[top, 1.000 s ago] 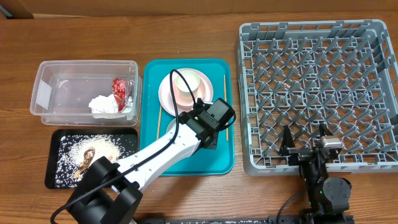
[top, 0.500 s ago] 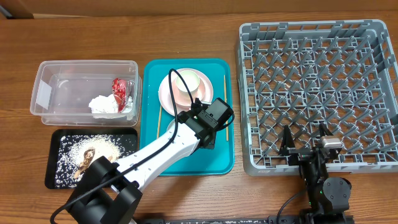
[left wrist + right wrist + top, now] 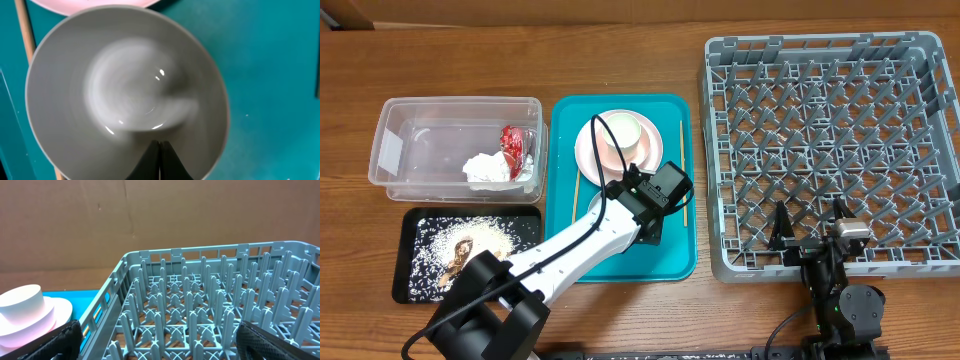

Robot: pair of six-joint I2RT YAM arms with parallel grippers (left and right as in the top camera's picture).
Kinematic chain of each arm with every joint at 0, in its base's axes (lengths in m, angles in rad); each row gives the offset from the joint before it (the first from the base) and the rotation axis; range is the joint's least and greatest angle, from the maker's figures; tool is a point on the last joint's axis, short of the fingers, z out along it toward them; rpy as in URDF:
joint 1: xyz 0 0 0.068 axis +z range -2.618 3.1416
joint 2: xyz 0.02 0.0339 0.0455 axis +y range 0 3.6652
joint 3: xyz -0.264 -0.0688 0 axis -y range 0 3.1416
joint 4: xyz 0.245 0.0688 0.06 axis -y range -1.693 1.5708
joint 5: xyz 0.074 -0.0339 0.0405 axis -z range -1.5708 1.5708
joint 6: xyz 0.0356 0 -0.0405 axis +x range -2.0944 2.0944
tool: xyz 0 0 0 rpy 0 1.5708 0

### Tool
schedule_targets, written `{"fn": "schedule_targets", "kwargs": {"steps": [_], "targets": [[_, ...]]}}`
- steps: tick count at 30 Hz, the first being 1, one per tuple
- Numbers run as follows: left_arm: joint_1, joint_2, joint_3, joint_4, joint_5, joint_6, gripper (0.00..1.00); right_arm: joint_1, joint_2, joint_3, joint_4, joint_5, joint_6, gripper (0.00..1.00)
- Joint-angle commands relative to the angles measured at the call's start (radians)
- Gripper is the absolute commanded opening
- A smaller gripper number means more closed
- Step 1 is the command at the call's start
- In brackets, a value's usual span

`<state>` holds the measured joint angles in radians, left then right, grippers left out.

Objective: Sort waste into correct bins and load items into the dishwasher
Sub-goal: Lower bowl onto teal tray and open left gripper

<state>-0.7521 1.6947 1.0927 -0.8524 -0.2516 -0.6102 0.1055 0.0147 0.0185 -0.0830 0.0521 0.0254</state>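
Note:
My left gripper [image 3: 646,222] is shut and empty, its fingertips [image 3: 159,150] pressed together over the inside of the pale grey-green bowl [image 3: 125,95], which lies on the teal tray [image 3: 670,255]. The arm hides most of the bowl in the overhead view. Behind it the pink plate [image 3: 588,150] carries a small white cup [image 3: 620,135]; I cannot pick out the pink bowl. One chopstick [image 3: 682,170] lies right of the plate, another [image 3: 25,27] left of the bowl. My right gripper [image 3: 170,345] is open at the near edge of the grey dish rack [image 3: 830,150].
The clear tub [image 3: 420,140] holds the white napkin [image 3: 485,168] and red wrapper [image 3: 512,140]. The black tray [image 3: 415,275] in front of it holds rice with brown scraps [image 3: 465,250]. The cup and plate also show in the right wrist view [image 3: 22,305].
My left wrist has shifted slightly left over the grey-green bowl. The right arm has not moved.

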Motion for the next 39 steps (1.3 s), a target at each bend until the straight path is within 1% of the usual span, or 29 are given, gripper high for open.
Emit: {"fn": "schedule_targets", "kwargs": {"steps": [1,13,16,30,33,36,38,39], "targets": [[0.019,0.007,-0.010,-0.014,-0.011,-0.050,0.04,-0.002,-0.011,-0.011,0.003,-0.001,-0.002,1.00],[0.081,0.009,-0.023,-0.038,0.076,-0.047,0.04,-0.002,-0.011,-0.011,0.003,-0.001,-0.002,1.00],[0.081,0.009,-0.023,-0.042,0.098,-0.013,0.04,-0.002,-0.011,-0.011,0.003,-0.001,-0.002,1.00],[0.103,0.009,-0.015,-0.140,0.075,0.030,0.04,-0.002,-0.011,-0.011,0.003,-0.001,-0.002,1.00],[0.111,0.009,0.012,-0.156,0.058,0.035,0.04,-0.002,-0.011,-0.011,0.003,-0.001,-0.002,1.00],[0.131,0.009,0.084,-0.204,0.029,0.035,0.04,-0.002,-0.011,-0.011,0.003,-0.001,-0.002,1.00],[0.145,0.009,0.142,-0.256,-0.002,0.035,0.04,-0.002,-0.011,-0.011,0.003,-0.001,-0.002,1.00],[0.160,0.009,0.200,-0.303,-0.019,0.035,0.04,-0.002,-0.011,-0.011,0.003,-0.001,-0.002,1.00]]}}
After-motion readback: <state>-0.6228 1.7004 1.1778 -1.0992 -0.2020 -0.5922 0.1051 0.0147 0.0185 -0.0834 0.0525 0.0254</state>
